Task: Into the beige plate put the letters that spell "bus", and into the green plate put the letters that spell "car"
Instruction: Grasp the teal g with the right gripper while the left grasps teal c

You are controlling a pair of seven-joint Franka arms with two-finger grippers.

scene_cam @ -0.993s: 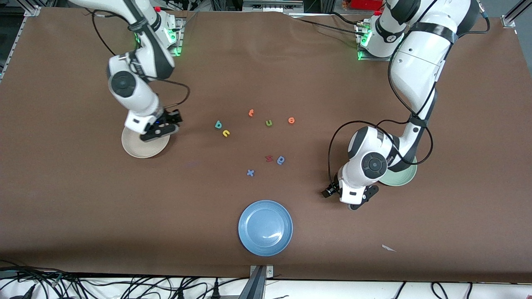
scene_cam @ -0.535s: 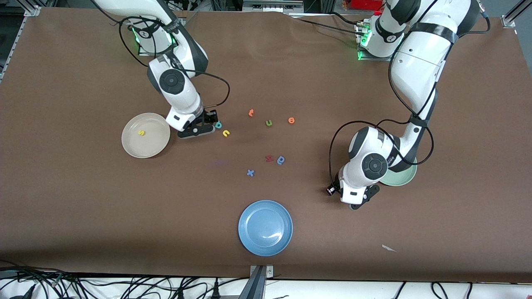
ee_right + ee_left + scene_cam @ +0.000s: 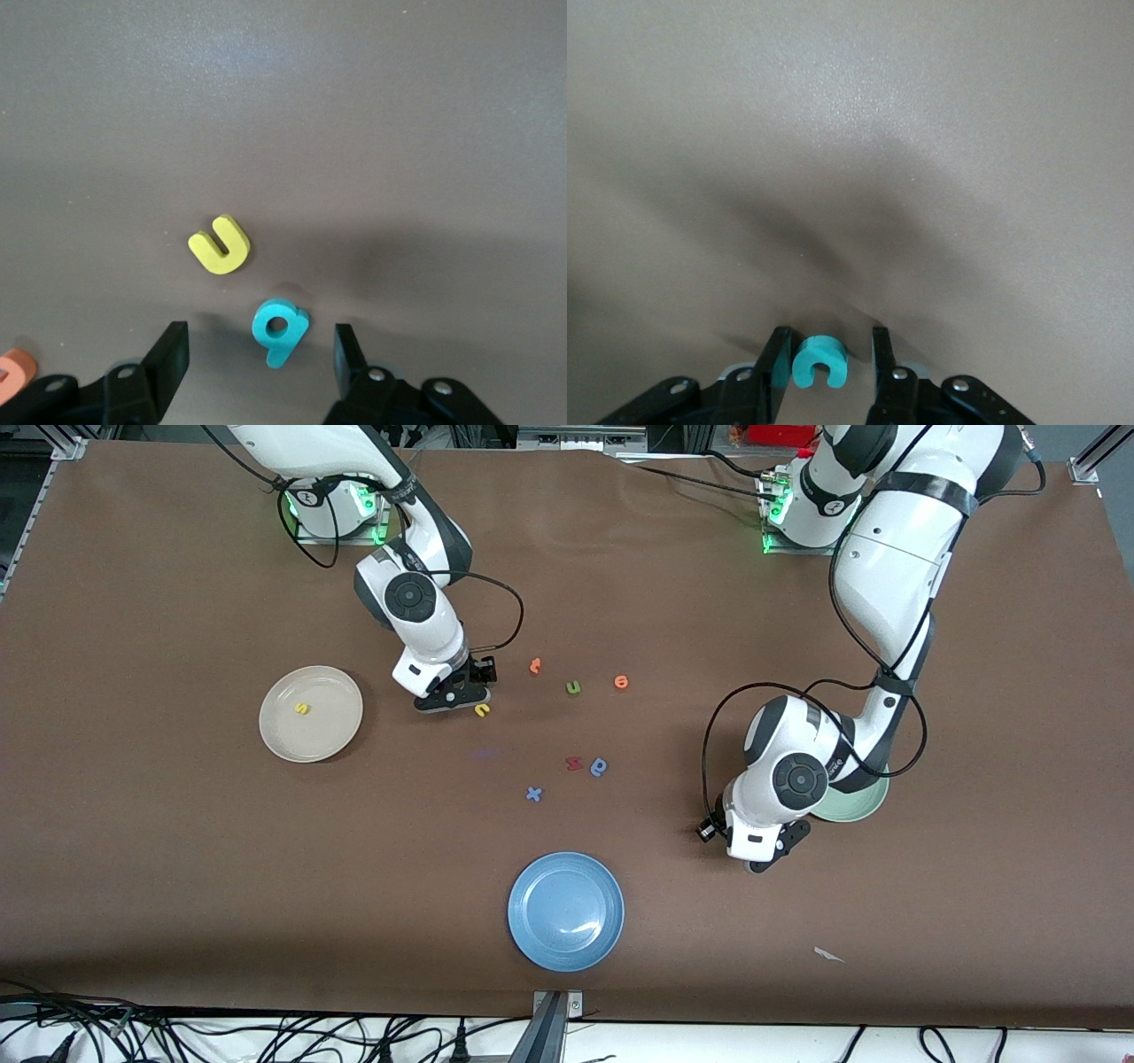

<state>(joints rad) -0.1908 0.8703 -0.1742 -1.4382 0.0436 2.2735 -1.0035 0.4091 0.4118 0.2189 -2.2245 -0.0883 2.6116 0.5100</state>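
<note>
The beige plate (image 3: pixel 330 731) holds a yellow "s" (image 3: pixel 301 708). My right gripper (image 3: pixel 456 694) (image 3: pixel 259 338) is low over the table and open. The teal "b" (image 3: pixel 279 330) lies between its fingers, touching neither. The yellow "u" (image 3: pixel 482 709) (image 3: pixel 220 245) lies just beside it. My left gripper (image 3: pixel 754 856) (image 3: pixel 829 342) is down at the table beside the green plate (image 3: pixel 866 806), which its arm partly covers. The teal "c" (image 3: pixel 818 361) sits between its jaws. One finger touches it and a small gap is left at the other.
Loose letters lie mid-table: an orange one (image 3: pixel 534 665), an olive "u" (image 3: pixel 573 687), another orange one (image 3: pixel 621 682), a red one (image 3: pixel 573 763), a blue one (image 3: pixel 599 766) and a blue "x" (image 3: pixel 533 794). A blue plate (image 3: pixel 565 911) sits nearer the camera. A white scrap (image 3: pixel 828 954) lies near the front edge.
My right gripper left the beige plate, where the yellow "s" now lies, and came down around the teal "b". My left gripper's jaws have narrowed around the teal "c".
</note>
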